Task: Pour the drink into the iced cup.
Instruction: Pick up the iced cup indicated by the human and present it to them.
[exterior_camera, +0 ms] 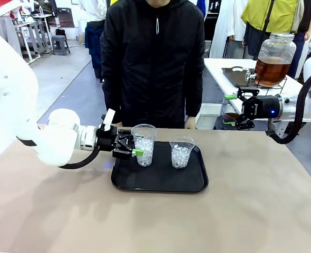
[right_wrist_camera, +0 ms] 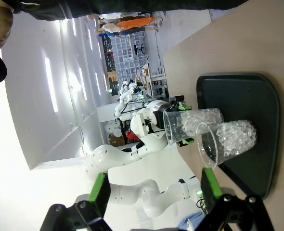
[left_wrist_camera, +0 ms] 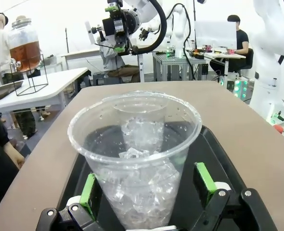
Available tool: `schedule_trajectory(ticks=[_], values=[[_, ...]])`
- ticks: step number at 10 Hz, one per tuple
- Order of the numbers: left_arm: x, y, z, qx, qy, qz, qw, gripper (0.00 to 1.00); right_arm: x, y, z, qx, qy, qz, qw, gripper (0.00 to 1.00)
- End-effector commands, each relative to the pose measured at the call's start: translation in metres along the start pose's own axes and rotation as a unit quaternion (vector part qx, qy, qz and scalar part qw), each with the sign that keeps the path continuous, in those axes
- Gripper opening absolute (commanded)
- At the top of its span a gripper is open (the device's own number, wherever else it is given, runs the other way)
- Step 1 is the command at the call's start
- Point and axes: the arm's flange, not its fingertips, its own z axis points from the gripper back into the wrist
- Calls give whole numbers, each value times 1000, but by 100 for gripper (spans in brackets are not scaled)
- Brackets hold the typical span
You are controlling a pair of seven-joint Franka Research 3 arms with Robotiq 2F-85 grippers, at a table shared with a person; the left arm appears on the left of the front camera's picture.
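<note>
Two clear plastic cups of ice stand on a black tray point(exterior_camera: 161, 184): a taller iced cup point(exterior_camera: 144, 144) on the left and a shorter iced cup point(exterior_camera: 181, 152) on the right. My left gripper point(exterior_camera: 136, 146) is open, one finger on each side of the taller cup point(left_wrist_camera: 137, 154), and its green pads point(left_wrist_camera: 88, 191) stand close to the cup's wall. My right gripper point(exterior_camera: 231, 110) hangs open and empty past the table's far right corner. It faces the cups point(right_wrist_camera: 207, 130) from a distance. The drink point(exterior_camera: 271, 70) is amber liquid in a glass dispenser jar point(left_wrist_camera: 24, 45) on a side table.
A person in a black jacket point(exterior_camera: 153, 58) stands at the far edge, one hand point(exterior_camera: 190, 123) near the table. The jar rests on a wire stand on a white side table point(exterior_camera: 219, 66), next to a dark tray point(exterior_camera: 235, 76). Bare brown tabletop point(exterior_camera: 250, 211) surrounds the black tray.
</note>
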Motion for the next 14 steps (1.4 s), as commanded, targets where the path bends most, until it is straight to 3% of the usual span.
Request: schedule_trajectory(ticks=[1, 7, 8, 14], values=[[-3, 2, -11, 21, -8, -19, 1000, 100, 0, 2, 0, -4, -5, 2, 1000, 100], [-6, 5, -21, 15, -11, -4, 1000, 100, 0, 2, 0, -4, -5, 2, 1000, 100], [-7, 6, -22, 18, -11, 1, 1000, 89, 0, 2, 0, -4, -5, 2, 1000, 100], [-6, 8, -17, 51, -31, -1, 998, 89, 0, 2, 0, -4, -5, 2, 1000, 100]])
